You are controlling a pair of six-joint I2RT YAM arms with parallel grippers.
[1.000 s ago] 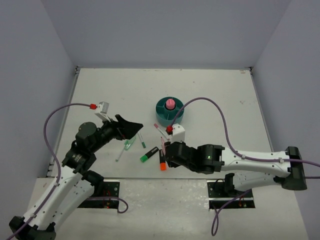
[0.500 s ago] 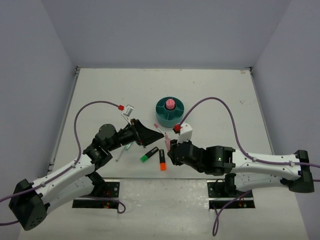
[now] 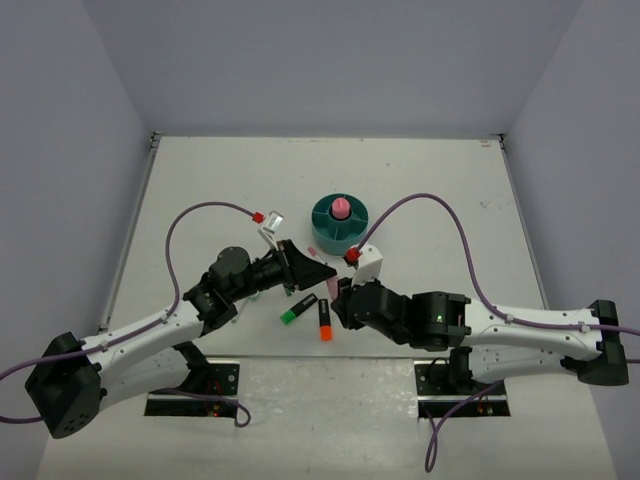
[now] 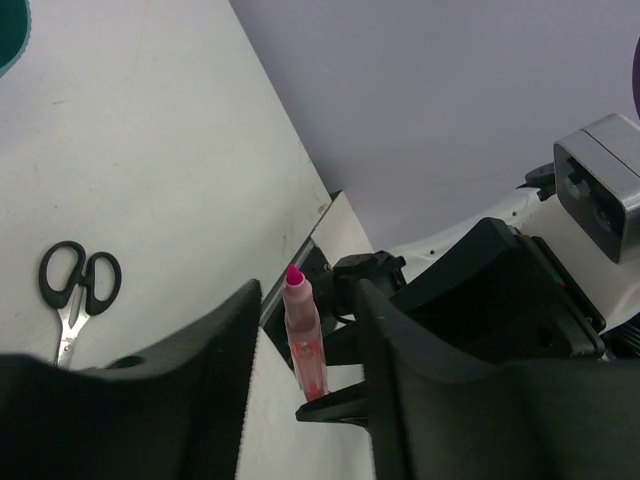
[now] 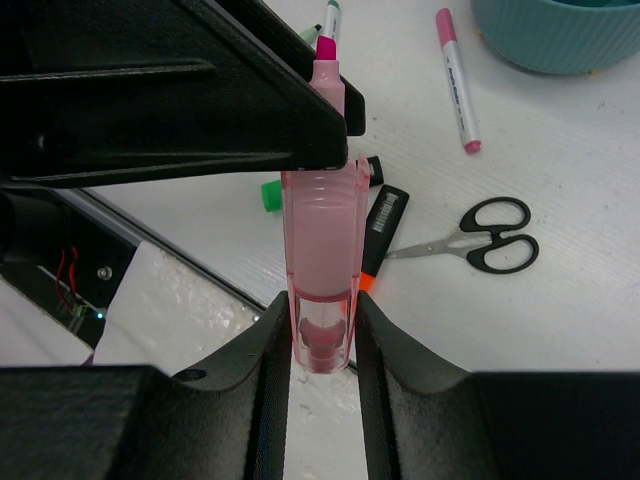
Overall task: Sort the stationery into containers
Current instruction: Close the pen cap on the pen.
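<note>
Pink highlighter [image 5: 322, 250] is pinched by its blunt rear end between the fingers of the right pincer [image 5: 320, 305], with its bare magenta tip pointing away toward the left arm. The left pincer [image 4: 305, 300] has its jaws partly spread, one on each side of the tip end. The left wrist view shows a thin gap on both sides, so they are not gripping it. Both pincers meet over the front middle of the white surface [image 3: 220, 180], just in front of the round teal organizer [image 3: 325, 235]. A glue stick [image 3: 340, 208] with a pink cap stands upright in the organizer's central well; what the compartments around it hold cannot be told. On the surface under the pincers lie a green highlighter [image 3: 296, 310] and an orange highlighter [image 3: 325, 322], both black-bodied, near each other but apart. The right wrist view shows small black-handled scissors [image 5: 430, 247] lying flat just beside the orange one and a pink-tipped pen [image 5: 455, 80] near the organizer's wall. A green-ended pen [image 5: 329, 14] is partly hidden behind the left pincer's finger.
</note>
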